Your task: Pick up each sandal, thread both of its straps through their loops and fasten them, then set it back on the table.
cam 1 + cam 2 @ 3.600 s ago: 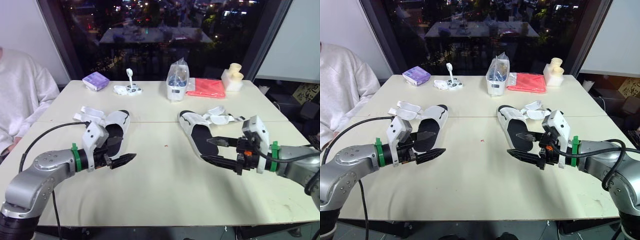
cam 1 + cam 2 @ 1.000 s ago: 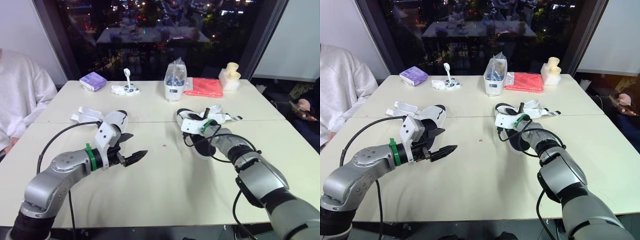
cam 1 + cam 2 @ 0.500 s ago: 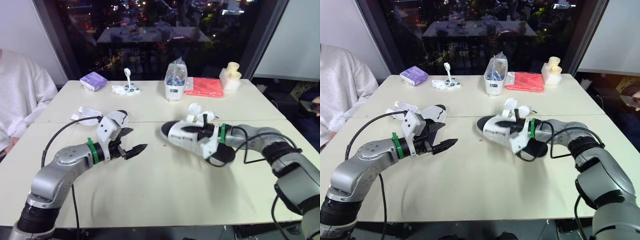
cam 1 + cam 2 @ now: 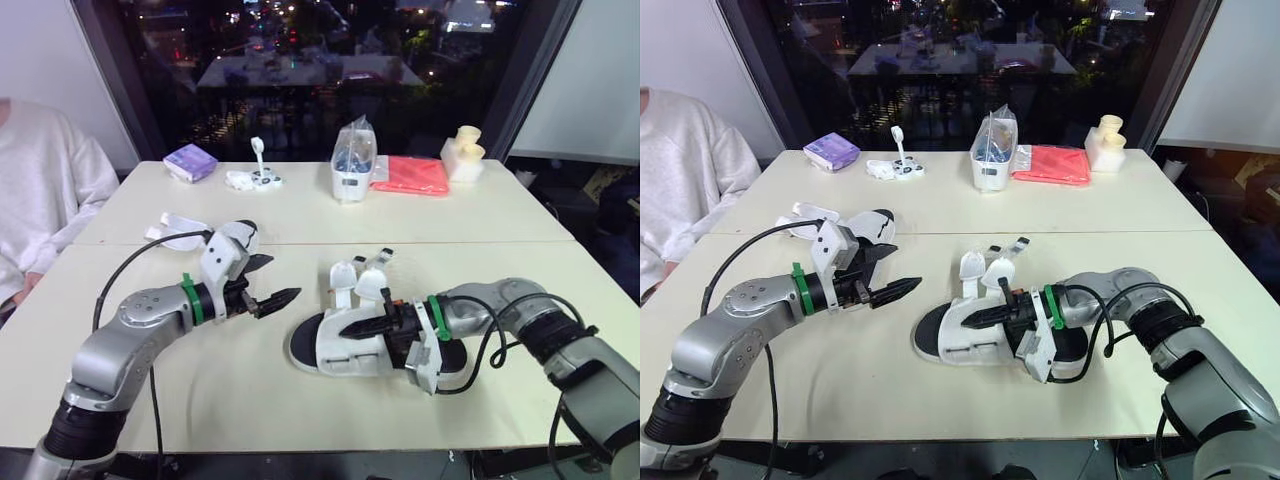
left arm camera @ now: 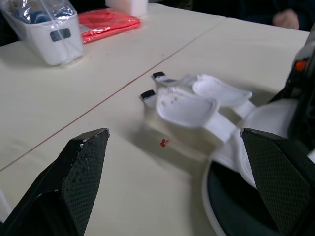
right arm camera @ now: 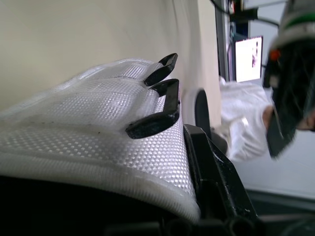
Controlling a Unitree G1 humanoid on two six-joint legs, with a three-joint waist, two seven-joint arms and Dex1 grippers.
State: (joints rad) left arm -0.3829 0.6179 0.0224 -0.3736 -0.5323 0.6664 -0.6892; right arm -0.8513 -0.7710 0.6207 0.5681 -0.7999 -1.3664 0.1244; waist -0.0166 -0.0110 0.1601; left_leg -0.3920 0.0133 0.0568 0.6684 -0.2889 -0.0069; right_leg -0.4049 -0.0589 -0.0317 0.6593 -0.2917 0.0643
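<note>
Roughly at the middle of the near half of the counter (image 4: 300, 215) sits a white sandal (image 4: 330, 352) with a black footbed. It lies side-on, toe toward the robot's left, well back from the near edge. Whether its sole rests on the counter or hangs just above it I cannot tell. The right gripper (image 4: 352, 328) is clamped on the sandal's side wall, one black finger lying along the outside of the white mesh. Both straps (image 4: 358, 282) stand up loose and unfastened, their rounded white flaps apart from the loops. The left gripper (image 4: 270, 283) hovers just to the sandal's left with its fingers spread apart and nothing between them. Behind it the other sandal (image 4: 236, 238) lies near the seam between the two tabletops, its straps splayed out toward the left edge. Bare surface runs in front of both grippers to the near edge and across the right side. Along the far edge stand a purple box (image 4: 190, 160), a bag-lined white container (image 4: 350, 168), a red cloth (image 4: 412, 175) and a cream-coloured block (image 4: 463, 152). A person in a pale sweater (image 4: 45, 190) sits at the left side.
</note>
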